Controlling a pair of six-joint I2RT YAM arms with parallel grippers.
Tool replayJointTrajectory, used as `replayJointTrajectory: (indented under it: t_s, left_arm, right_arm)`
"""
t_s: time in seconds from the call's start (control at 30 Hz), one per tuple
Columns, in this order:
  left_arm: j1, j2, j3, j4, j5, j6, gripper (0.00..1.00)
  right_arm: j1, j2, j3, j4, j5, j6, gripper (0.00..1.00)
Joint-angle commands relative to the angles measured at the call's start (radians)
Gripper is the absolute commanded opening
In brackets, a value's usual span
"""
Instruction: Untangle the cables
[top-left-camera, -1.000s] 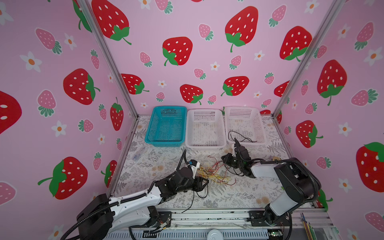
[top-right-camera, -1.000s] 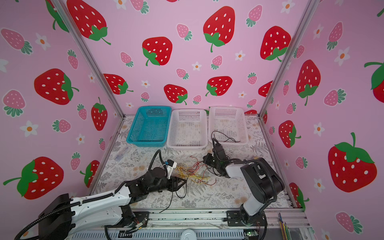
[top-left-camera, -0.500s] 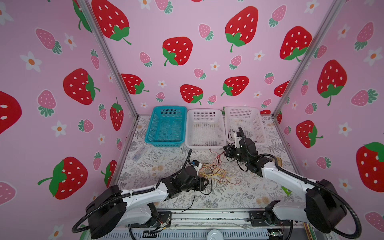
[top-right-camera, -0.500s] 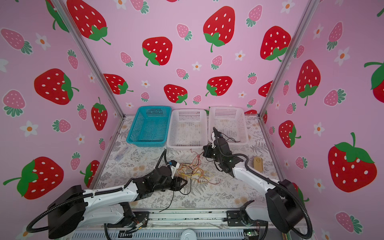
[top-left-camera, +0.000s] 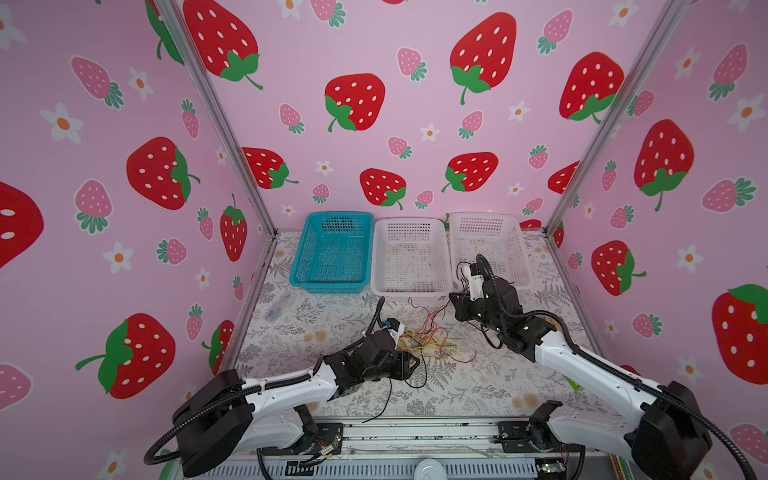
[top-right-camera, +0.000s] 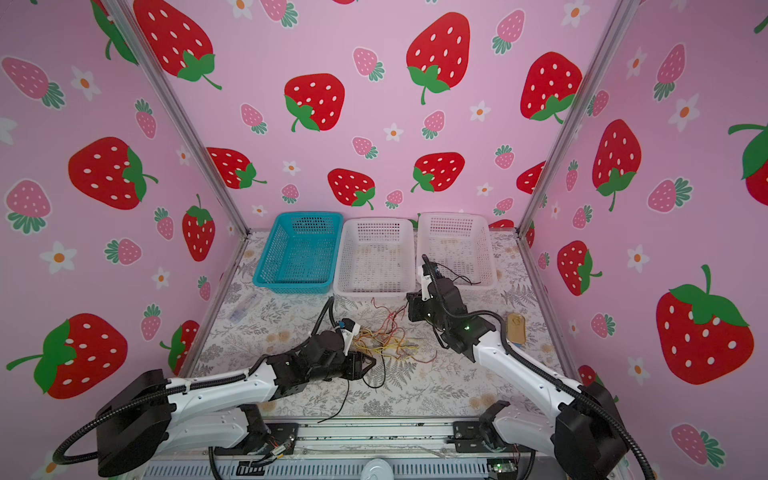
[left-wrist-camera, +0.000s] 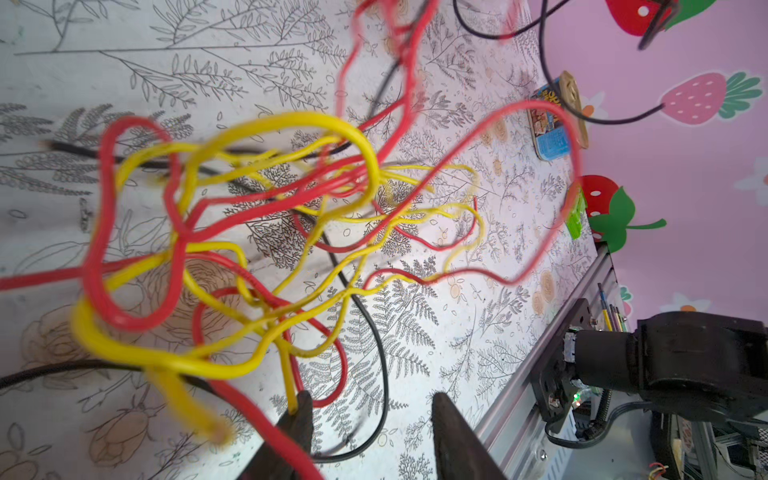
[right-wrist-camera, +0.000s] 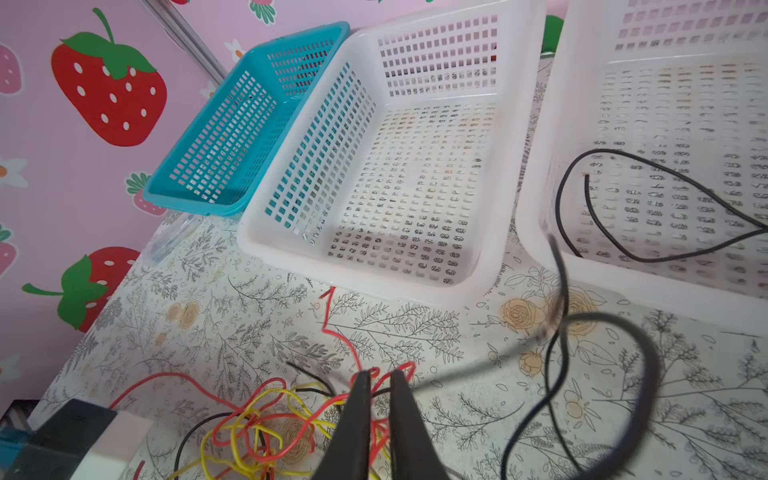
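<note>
The cables (top-left-camera: 430, 343) are seen heaped in a red, yellow and black knot at the middle of the desk (top-left-camera: 478, 395), spread more across than deep in both top views; the knot is placed just beyond the fingertips of the left hand (top-left-camera: 410, 365), which is judged the nearer; the right hand (top-left-camera: 452, 304) is found farther back, by the white basket (top-left-camera: 524, 257), with a single red strand running from the knot toward it (the line along which any pull would be made); in the left wrist view the left hand (left-wrist-camera: 370, 432) is shown spread, a yellow and a red strand met at one finger only and a black one passed across the gap, which is hidden in the top views; in the right wrist view the right hand (right-wrist-camera: 379, 399) is shown almost pressed together, red wire being glimpsed in the slit; whether that wire is pinched cannot be told; a black cable (right-wrist-camera: 660, 260) is seen lying in the white basket.
</note>
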Motion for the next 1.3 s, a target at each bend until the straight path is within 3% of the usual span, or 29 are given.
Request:
replayJointTrajectory:
  t_s: [0.0, 0.17, 0.27, 0.4, 0.53, 0.77, 1.13, 1.27]
  left_arm:
    - [-0.003, -0.028, 0.009, -0.011, -0.005, 0.0, 0.0]
    - [-0.002, -0.063, -0.004, -0.033, -0.011, 0.004, 0.0]
    - [-0.003, -0.083, -0.006, -0.053, -0.017, 0.009, 0.0]
    - [-0.003, -0.095, -0.021, -0.052, -0.017, 0.007, 0.0]
    - [-0.004, -0.092, -0.024, -0.049, -0.007, 0.006, 0.0]
    - [-0.002, -0.132, -0.044, -0.06, -0.013, 0.001, 0.0]
    - [-0.003, -0.149, -0.079, -0.046, -0.006, 0.0, 0.0]
    - [-0.003, -0.145, -0.091, -0.02, 0.006, 0.0, 0.0]
  right_arm:
    - [0.003, -0.023, -0.041, 0.12, -0.025, -0.038, 0.06]
    - [0.003, -0.034, -0.058, 0.149, -0.034, -0.033, 0.0]
    - [-0.004, -0.003, -0.026, 0.029, 0.058, 0.026, 0.07]
    - [-0.012, 0.066, -0.065, 0.059, -0.016, 0.118, 0.23]
    - [-0.019, 0.145, -0.081, 0.121, -0.064, 0.188, 0.24]
    - [-0.023, 0.303, -0.062, 0.181, -0.098, 0.2, 0.3]
    - [-0.024, 0.405, -0.11, 0.436, -0.143, 0.233, 0.49]
    - [-0.026, 0.448, -0.105, 0.48, -0.132, 0.243, 0.48]
